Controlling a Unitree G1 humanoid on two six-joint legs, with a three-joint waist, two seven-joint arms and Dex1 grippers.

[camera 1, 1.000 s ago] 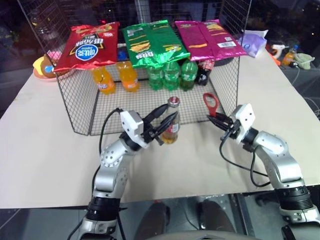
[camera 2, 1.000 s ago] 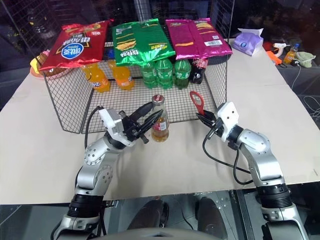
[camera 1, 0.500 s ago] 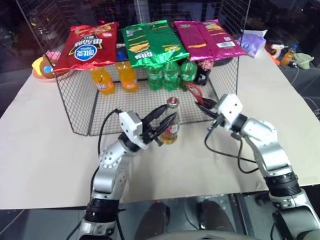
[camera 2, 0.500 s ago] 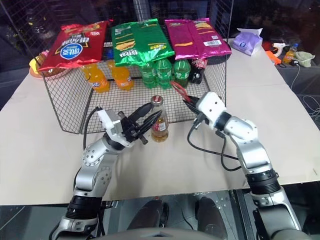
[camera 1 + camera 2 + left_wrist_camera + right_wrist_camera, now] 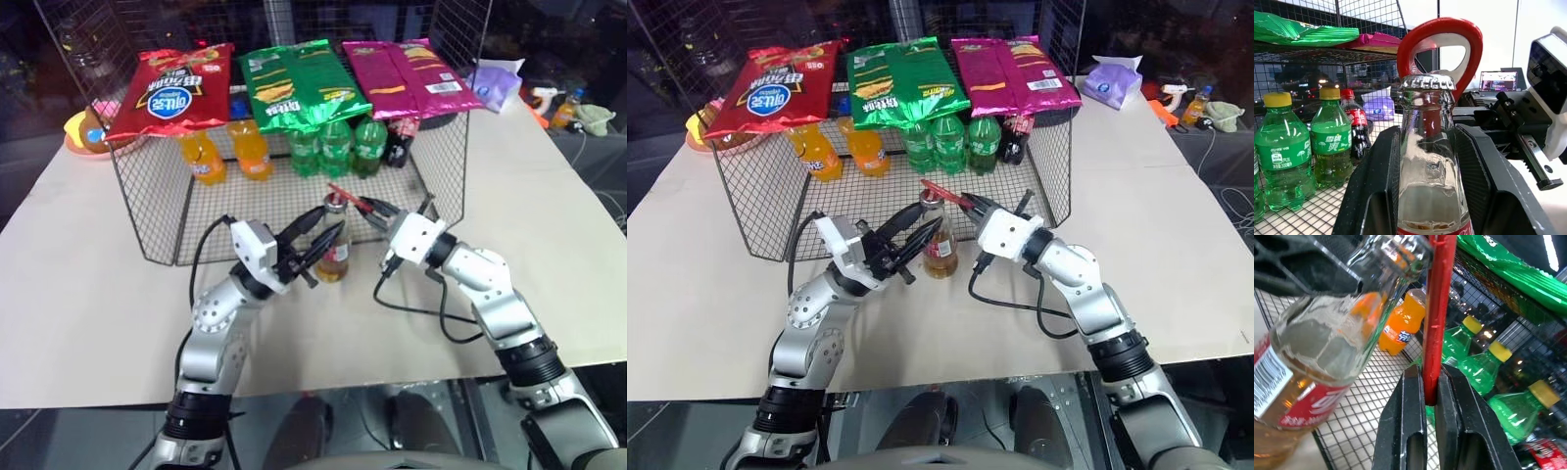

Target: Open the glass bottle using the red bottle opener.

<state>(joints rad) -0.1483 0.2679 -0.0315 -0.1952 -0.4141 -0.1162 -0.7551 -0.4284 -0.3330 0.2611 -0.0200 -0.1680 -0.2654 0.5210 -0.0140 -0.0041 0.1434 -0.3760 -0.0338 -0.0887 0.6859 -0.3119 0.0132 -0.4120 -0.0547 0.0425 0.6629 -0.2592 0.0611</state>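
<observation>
Swung left across the table since a second ago: right gripper (image 5: 377,211), carrying the red bottle opener (image 5: 345,195) from out by the cage's right edge to the top of the glass bottle (image 5: 335,253). Rolled too, opener ring formerly upright, now lying over toward the cap (image 5: 1428,81). Fingers pressed tight on the opener's handle, seen edge-on between the pads (image 5: 1411,406) in the right wrist view. Unmoved: left gripper (image 5: 318,240), fingers part-spread and clamped on both sides of the bottle's shoulder, bottle upright just in front of the wire cage (image 5: 157,196), apparently resting on the table (image 5: 88,294). From the left wrist view, ring sits right behind and around the cap, cap still crimped on. Whether the lip is hooked under the cap edge: cannot tell. Likely meaning: approach finished, next comes seating the ring and levering up. Risk: bottle twisting in the left grip under the pry.
</observation>
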